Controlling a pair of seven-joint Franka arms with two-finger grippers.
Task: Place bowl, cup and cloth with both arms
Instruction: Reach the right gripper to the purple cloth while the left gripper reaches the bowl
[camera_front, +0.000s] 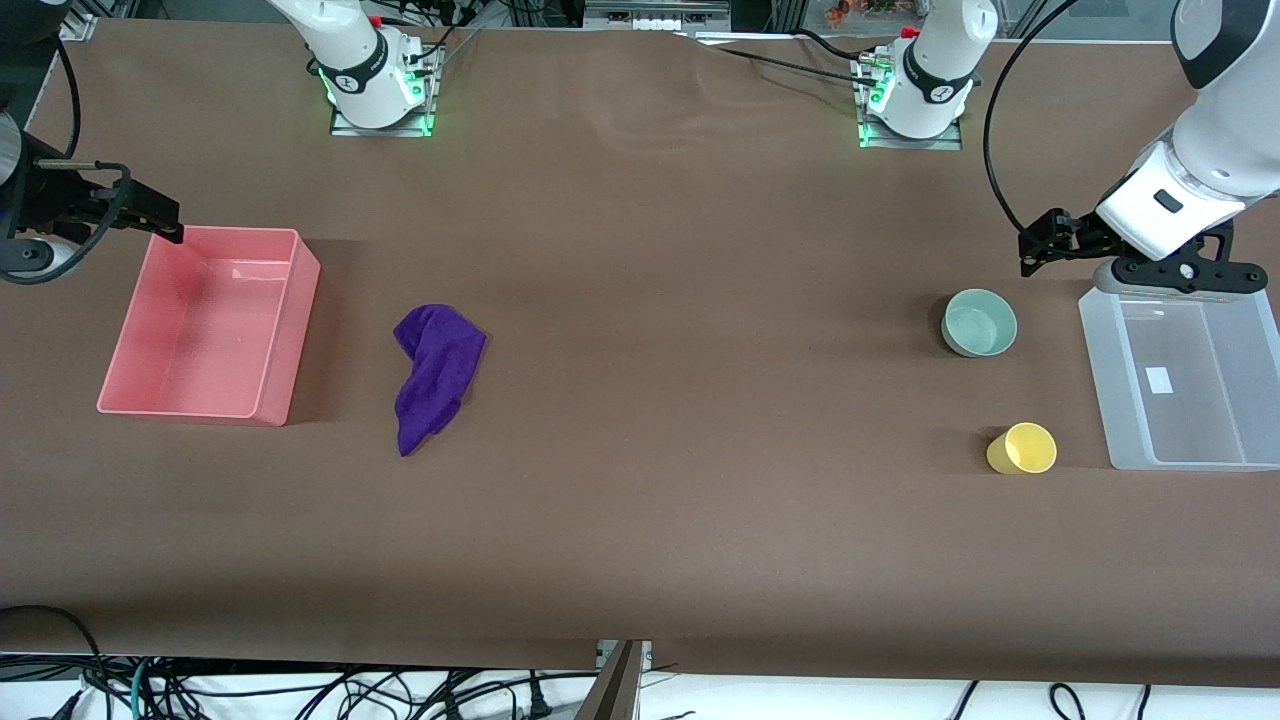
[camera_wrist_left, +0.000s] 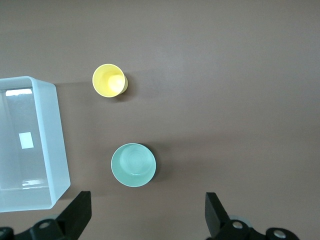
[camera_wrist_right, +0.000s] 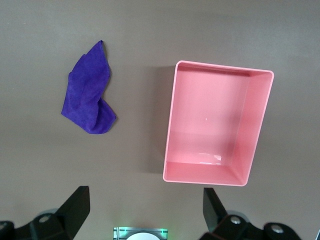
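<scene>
- A wide brown table (camera_front: 640, 520) fills the scene, with both arm bases bolted along its edge farthest from the front camera and loose black cables (camera_front: 300, 690) hanging below its near edge.
- The bowl (camera_front: 979, 322), pale mint green, stands upright on the table toward the left arm's end, just beside a clear plastic bin (camera_front: 1100, 380) but not touching it.
- The left gripper (camera_front: 1042, 248) hangs in the air over the table next to the bowl and the corner of the clear bin; its fingers (camera_wrist_left: 80, 212) are spread wide with nothing between them, and in the left wrist view the bowl (camera_wrist_left: 133, 164) sits below and between them.
- The cup (camera_front: 1022, 448), small and yellow, is nearer to the front camera than the bowl, apart from it, and close beside the clear bin; from the front view it seems tipped toward the camera, though the left wrist view looks straight down into its mouth (camera_wrist_left: 109, 80).
- The cloth (camera_front: 435, 375), deep purple and rumpled into a long shape, lies flat on the table toward the right arm's end, near a pink bin (camera_front: 300, 300) but apart from it.
- The right gripper (camera_front: 150, 215) hovers over the corner of the pink bin farthest from the front camera; its fingers (camera_wrist_right: 75, 205) are spread apart, holding nothing, well away from the cloth (camera_wrist_right: 89, 97).
- Both bins hold nothing; the clear one (camera_wrist_left: 55, 135) shows a small white label on its floor.
</scene>
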